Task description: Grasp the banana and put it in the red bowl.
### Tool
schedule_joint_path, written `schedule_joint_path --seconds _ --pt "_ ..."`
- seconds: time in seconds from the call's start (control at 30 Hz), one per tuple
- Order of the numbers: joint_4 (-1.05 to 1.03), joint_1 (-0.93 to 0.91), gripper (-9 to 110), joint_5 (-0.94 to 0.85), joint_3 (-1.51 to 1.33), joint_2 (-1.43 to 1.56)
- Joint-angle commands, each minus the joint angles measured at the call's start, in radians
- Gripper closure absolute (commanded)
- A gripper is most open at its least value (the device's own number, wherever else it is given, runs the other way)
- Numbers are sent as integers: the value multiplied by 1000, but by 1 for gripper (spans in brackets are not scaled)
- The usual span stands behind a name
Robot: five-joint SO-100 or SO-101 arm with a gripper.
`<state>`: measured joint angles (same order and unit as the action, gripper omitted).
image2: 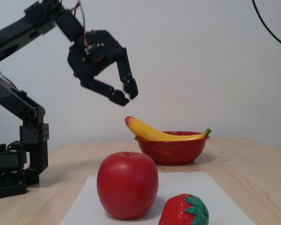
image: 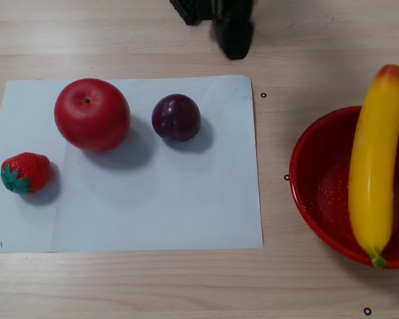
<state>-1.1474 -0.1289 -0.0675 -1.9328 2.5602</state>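
The yellow banana (image: pixel 372 166) lies across the red bowl (image: pixel 319 199) at the right of the other view, its orange-red tip sticking out over the far rim and its green stem at the near rim. The fixed view shows the banana (image2: pixel 152 132) resting on the rim of the red bowl (image2: pixel 172 151), tips jutting out on both sides. My gripper (image2: pixel 126 97) hangs in the air up and to the left of the bowl, well clear of the banana. Its fingertips meet with nothing between them. Only its dark tip (image: pixel 234 40) shows at the top edge of the other view.
A white paper sheet (image: pixel 153 212) carries a red apple (image: pixel 92 114), a dark plum (image: pixel 176 117) and a strawberry (image: pixel 25 173). In the fixed view the apple (image2: pixel 127 184) and strawberry (image2: pixel 183 211) fill the foreground. The arm's base (image2: pixel 9 168) stands at the left.
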Motion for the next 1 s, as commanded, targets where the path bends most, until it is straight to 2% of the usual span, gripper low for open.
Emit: schedule_joint_path --seconds 0.0,0.53,0.97 --pt "118 14 101 -18 -17 95" --pt "614 44 101 -6 -684 446" --pt "877 46 101 54 -1092 626"
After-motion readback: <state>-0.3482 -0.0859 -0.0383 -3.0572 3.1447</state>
